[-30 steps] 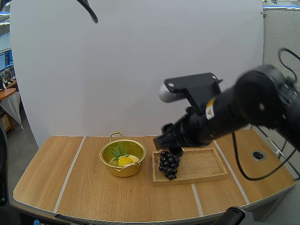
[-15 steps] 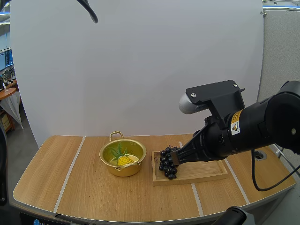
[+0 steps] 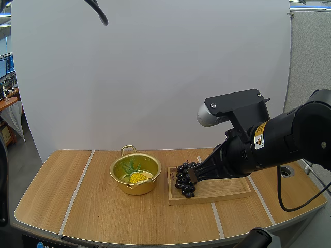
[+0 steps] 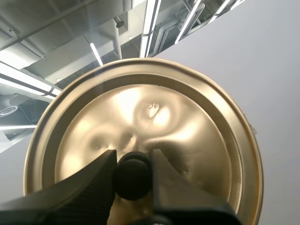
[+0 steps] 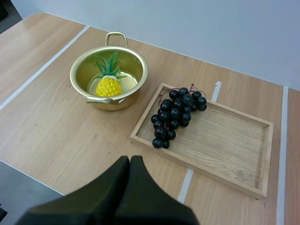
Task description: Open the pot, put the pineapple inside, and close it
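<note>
Pineapple (image 5: 108, 86): yellow, green-topped, lying inside the pot (image 5: 108, 101). Pot: gold, two-handled, uncovered, standing on the surface (image 5: 56, 136) just beside the tray (image 5: 229, 140). Lid (image 4: 187, 117): gold, held off the pot by the left gripper (image 4: 133, 160), fingers (image 4: 93, 180) pinched on its black knob (image 4: 133, 176). Right gripper (image 5: 130, 161): fingers pressed together as one wedge, holding nothing, above the surface near the tray. Grapes (image 5: 177, 115): dark bunch at the tray's pot-side end.
</note>
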Controlling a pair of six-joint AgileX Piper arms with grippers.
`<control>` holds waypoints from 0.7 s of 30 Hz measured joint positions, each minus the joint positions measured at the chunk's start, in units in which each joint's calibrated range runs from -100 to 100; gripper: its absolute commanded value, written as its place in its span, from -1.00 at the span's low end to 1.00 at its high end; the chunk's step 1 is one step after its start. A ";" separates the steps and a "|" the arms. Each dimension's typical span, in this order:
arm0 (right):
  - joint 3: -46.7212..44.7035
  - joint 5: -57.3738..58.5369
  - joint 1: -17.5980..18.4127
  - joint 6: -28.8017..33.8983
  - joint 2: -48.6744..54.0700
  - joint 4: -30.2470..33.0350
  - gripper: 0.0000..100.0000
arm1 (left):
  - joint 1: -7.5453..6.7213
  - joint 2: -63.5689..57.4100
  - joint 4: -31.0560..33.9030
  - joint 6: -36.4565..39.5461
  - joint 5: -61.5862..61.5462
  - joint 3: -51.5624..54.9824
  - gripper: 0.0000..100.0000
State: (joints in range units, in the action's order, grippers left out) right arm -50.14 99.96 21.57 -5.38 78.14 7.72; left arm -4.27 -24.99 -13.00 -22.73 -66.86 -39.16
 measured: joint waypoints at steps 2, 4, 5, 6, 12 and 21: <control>0.00 0.00 0.00 0.00 0.00 0.00 -1.00 | 0.00 0.00 0.00 0.00 0.00 0.00 -0.98; 0.00 0.00 0.00 0.00 0.00 0.00 -1.00 | 0.00 0.00 0.00 0.00 0.00 0.00 -0.98; 0.00 0.00 0.00 0.00 0.00 0.24 -1.00 | 0.00 0.00 0.00 0.00 0.00 0.00 -0.98; 0.00 0.00 0.00 0.00 0.00 0.48 -1.00 | 0.00 0.00 0.00 0.00 0.00 0.00 -0.98; 0.00 0.00 0.00 0.00 0.00 0.53 -1.00 | 0.00 0.00 0.00 0.00 0.00 0.00 -0.98; 0.00 0.00 0.00 0.00 0.00 0.53 -1.00 | 0.00 0.00 0.00 0.10 -1.66 0.00 -0.98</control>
State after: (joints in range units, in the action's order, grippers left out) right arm -50.14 99.96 21.57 -5.38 78.14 8.25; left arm -4.27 -24.99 -13.00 -22.63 -68.51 -39.16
